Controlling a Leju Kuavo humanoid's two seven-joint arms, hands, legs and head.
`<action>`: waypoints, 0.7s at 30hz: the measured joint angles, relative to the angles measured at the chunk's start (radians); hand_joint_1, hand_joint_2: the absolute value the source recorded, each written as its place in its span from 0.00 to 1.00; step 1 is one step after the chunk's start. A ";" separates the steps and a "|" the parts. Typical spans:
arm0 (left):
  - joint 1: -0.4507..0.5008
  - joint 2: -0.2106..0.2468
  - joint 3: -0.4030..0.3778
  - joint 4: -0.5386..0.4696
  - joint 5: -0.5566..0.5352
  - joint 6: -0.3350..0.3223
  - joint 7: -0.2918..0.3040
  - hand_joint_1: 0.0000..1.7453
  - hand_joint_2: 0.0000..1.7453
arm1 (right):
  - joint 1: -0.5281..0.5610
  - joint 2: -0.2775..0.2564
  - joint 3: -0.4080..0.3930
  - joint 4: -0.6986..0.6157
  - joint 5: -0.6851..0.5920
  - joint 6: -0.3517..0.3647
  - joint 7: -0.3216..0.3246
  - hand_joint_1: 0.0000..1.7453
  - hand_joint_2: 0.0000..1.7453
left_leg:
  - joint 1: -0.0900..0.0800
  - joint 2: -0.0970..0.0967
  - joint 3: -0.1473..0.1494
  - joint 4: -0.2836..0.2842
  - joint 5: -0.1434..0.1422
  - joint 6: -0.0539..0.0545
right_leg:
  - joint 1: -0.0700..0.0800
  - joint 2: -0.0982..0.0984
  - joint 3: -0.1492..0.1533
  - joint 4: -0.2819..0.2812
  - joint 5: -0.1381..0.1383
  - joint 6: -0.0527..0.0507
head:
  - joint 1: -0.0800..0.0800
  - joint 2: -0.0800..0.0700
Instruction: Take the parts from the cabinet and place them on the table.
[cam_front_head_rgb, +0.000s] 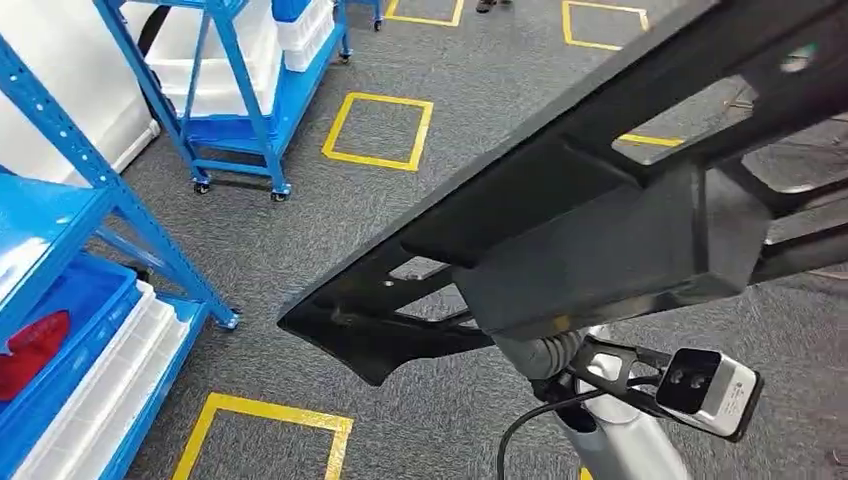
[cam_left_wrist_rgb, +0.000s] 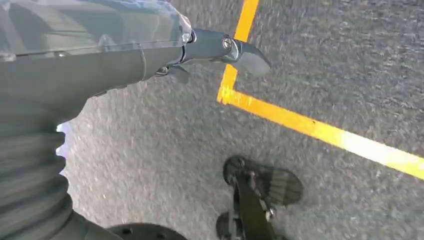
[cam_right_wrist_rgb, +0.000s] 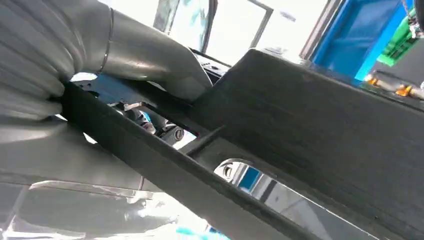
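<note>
Right wrist view: right hand (cam_right_wrist_rgb: 125, 60) fingers (cam_right_wrist_rgb: 165, 131) clamp the black part (cam_right_wrist_rgb: 320, 130).

My left hand (cam_left_wrist_rgb: 150, 55) comes in over grey speckled carpet (cam_left_wrist_rgb: 150, 150). I see its ribbed grey cover, a smooth grey thumb and one darker finger (cam_left_wrist_rgb: 235, 50) stretched out straight, its tip lying over a yellow floor line (cam_left_wrist_rgb: 320, 131). There is nothing in its grasp, though I can't make out how the other fingers lie. The line forms a corner just beside that fingertip, one leg running up past it, the other slanting off across the carpet.
</note>
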 joint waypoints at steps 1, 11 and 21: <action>0.000 0.000 0.000 0.000 0.000 0.000 0.000 0.00 1.00 | 0.001 0.000 0.000 0.002 0.000 0.000 0.000 1.00 1.00 | -0.002 0.013 0.000 0.000 -0.001 0.001 | -0.001 -0.002 -0.003 0.006 0.008 0.000 | 0.000 0.000; -0.012 -0.001 0.019 0.000 0.000 0.010 -0.001 0.00 1.00 | 0.006 -0.002 -0.019 0.021 -0.005 -0.011 -0.022 1.00 1.00 | -0.011 0.071 0.011 0.007 -0.030 -0.038 | 0.015 -0.033 0.168 -0.333 0.139 -0.054 | 0.000 0.000; 0.009 0.025 0.108 0.001 0.000 0.031 -0.034 0.00 1.00 | 0.037 -0.006 -0.023 0.044 0.001 -0.023 -0.049 1.00 1.00 | 0.006 -0.107 -0.018 0.020 0.001 -0.040 | 0.017 0.093 0.166 -0.315 0.134 -0.046 | 0.000 0.000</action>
